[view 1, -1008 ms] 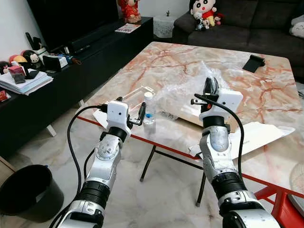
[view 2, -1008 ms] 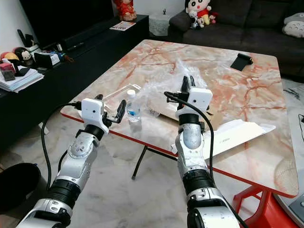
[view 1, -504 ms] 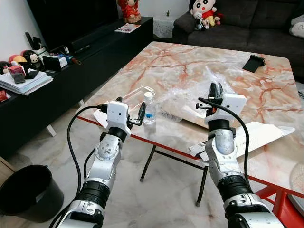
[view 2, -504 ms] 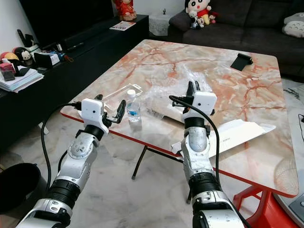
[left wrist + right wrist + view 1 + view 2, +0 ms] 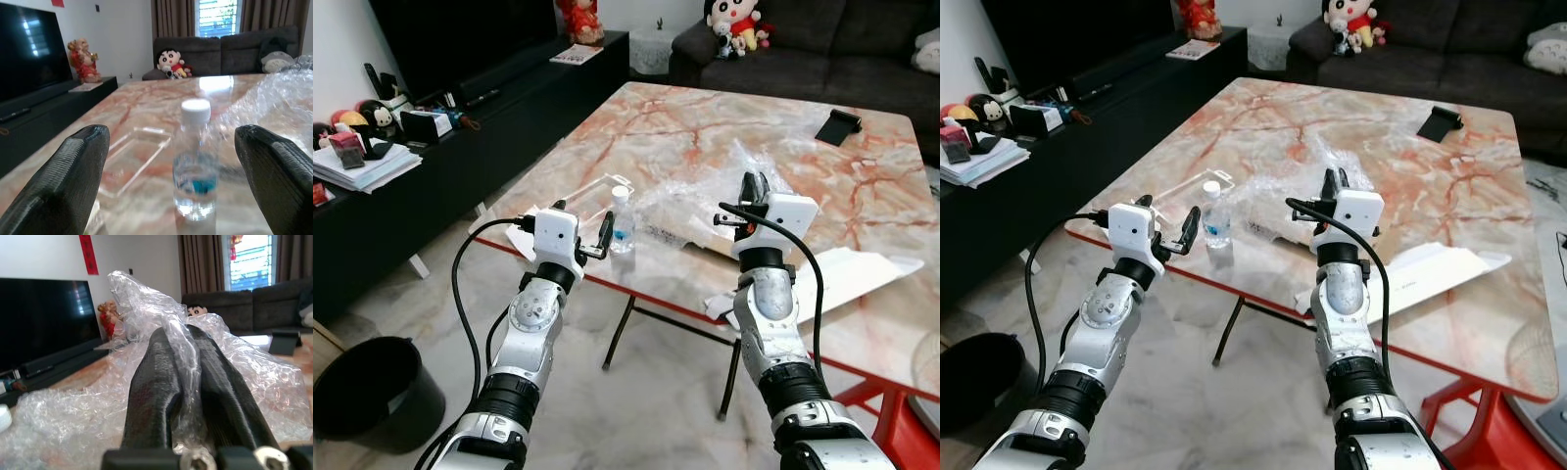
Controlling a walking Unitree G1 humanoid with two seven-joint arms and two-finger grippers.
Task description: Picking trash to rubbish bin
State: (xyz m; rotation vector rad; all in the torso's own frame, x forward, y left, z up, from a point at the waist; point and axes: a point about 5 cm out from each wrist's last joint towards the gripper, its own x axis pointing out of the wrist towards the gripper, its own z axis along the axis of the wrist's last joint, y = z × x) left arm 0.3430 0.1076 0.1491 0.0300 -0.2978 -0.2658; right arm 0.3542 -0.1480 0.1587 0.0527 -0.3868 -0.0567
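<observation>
A small clear water bottle (image 5: 622, 223) with a white cap stands upright near the marble table's (image 5: 705, 117) front edge. My left gripper (image 5: 592, 240) is open just in front of it, with a finger on either side and the bottle (image 5: 195, 161) a little beyond the tips. My right gripper (image 5: 751, 186) is over the table, shut on crumpled clear plastic wrap (image 5: 695, 196). The plastic wrap (image 5: 73, 421) bunches around and between its fingers (image 5: 151, 382). A black rubbish bin (image 5: 367, 392) stands on the floor at the lower left.
A clear flat tray (image 5: 592, 191) lies left of the bottle. A white flat package (image 5: 852, 274) lies on the table near the front right edge. A black stand (image 5: 837, 125) sits far right. A dark TV console (image 5: 460, 147) runs along the left, a sofa (image 5: 783, 49) behind.
My right arm has shifted slightly to the right with the plastic wrap still held. The left arm and the bottle have stayed put.
</observation>
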